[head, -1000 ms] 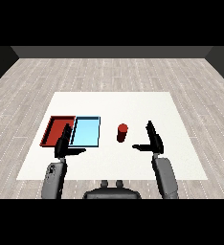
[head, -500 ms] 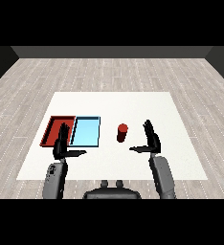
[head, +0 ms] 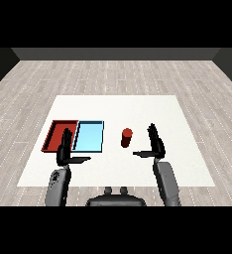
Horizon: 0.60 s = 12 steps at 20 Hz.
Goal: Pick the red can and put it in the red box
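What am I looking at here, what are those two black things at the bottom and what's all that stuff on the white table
You are seeing through a humanoid robot's head, looking down and forward across a white table. The two black things are its hands, each on a grey forearm. The left hand is over the near edge of the red tray; the right hand is just right of the red can. Both have straight fingers and hold nothing. On the table a red tray and a light blue tray lie side by side, and the small red can stands upright, apart from them. The job is to put that can in the red tray; it has not been picked up yet.
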{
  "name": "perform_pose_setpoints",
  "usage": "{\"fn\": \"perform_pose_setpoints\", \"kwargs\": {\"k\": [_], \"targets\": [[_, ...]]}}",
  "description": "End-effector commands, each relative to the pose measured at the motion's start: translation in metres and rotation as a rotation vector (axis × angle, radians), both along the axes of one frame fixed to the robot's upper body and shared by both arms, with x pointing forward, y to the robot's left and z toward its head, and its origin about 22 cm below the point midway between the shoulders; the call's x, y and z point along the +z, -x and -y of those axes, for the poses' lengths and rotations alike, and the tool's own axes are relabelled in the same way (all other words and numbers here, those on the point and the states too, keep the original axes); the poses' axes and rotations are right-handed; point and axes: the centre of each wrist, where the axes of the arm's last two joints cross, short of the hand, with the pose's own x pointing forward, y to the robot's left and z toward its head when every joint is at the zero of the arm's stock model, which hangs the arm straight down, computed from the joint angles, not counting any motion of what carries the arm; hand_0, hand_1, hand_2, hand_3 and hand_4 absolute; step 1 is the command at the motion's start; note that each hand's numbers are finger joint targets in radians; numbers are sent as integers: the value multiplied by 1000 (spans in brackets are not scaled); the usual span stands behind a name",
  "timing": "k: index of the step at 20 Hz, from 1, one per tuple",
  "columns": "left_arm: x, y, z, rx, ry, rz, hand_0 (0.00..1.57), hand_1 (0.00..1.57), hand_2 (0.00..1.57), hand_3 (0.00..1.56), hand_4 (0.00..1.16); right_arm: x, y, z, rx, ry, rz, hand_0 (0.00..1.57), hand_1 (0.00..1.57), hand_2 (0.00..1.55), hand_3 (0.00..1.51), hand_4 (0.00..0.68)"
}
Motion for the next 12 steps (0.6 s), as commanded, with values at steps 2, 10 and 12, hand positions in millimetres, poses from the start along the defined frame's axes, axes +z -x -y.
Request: {"fn": "perform_pose_setpoints", "kwargs": {"k": [2, 10, 12], "targets": [[10, 2, 4, -11, 0, -7, 0, 0, 0, 0, 0, -18, -2, 12, -2, -23, -14, 0, 0, 0, 0, 0], [22, -8, -3, 0, 11, 5, 0, 0, 0, 0, 0, -12, -46, 2, 15, -49, -24, 0, 0, 0, 0, 0], [12, 3, 5, 4, 6, 8, 0, 0, 0, 0, 0, -16, -31, -8, 44, -61, -45, 0, 0, 0, 0, 0]]}}
